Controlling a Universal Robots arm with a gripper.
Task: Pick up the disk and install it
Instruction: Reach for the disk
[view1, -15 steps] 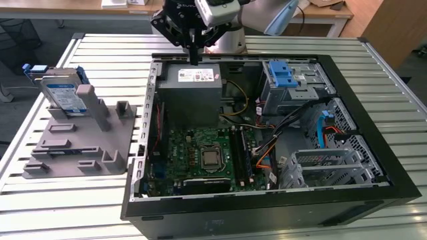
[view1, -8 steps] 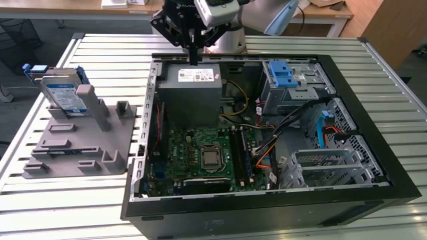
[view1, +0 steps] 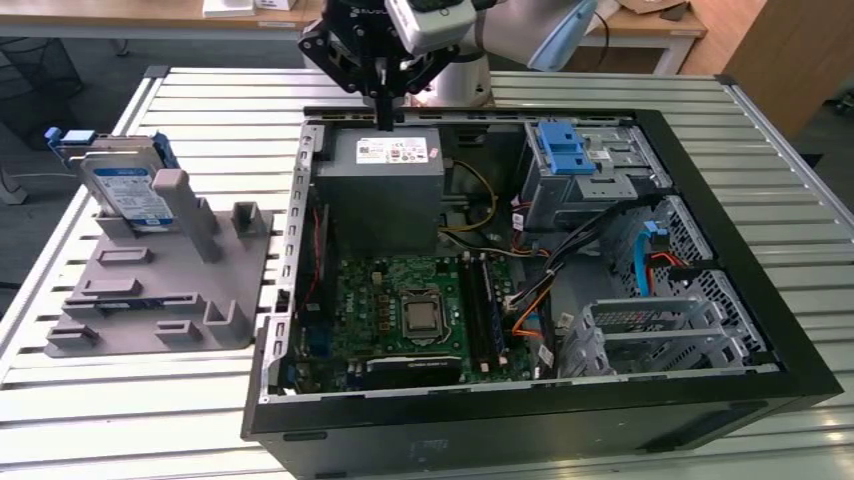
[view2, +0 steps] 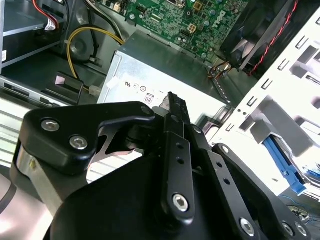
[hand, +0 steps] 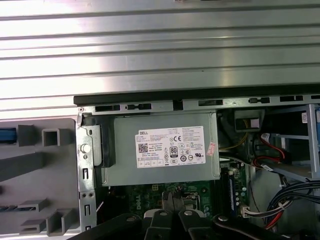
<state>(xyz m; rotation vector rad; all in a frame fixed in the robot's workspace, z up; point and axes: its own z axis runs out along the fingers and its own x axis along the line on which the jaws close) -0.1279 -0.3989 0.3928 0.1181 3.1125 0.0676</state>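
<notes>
while the gripper hangs above the far rim of the case, step in hand: judged to be the reach for the disk, which is not yet gripped
doing it well: i'd come at the disk from above, clear of the case wall, square the fingers to its flat faces, and close on the metal body rather than the plastic rails, so it lifts straight out of its slot without tilting
table: slatted metal, bearing everything
computer case: black, lying open, across the centre and right of the exterior view
power-supply box: grey with a white sticker, upper centre, directly below the gripper
fixture: grey moulded stand, left of the frame, just beside the case
gripper: black fingers pressed together, holding nothing
disk: upper left of the exterior view, standing on edge in the fixture, well apart from the gripper; silver body, white-and-blue label facing out, blue rails along its edges
</notes>
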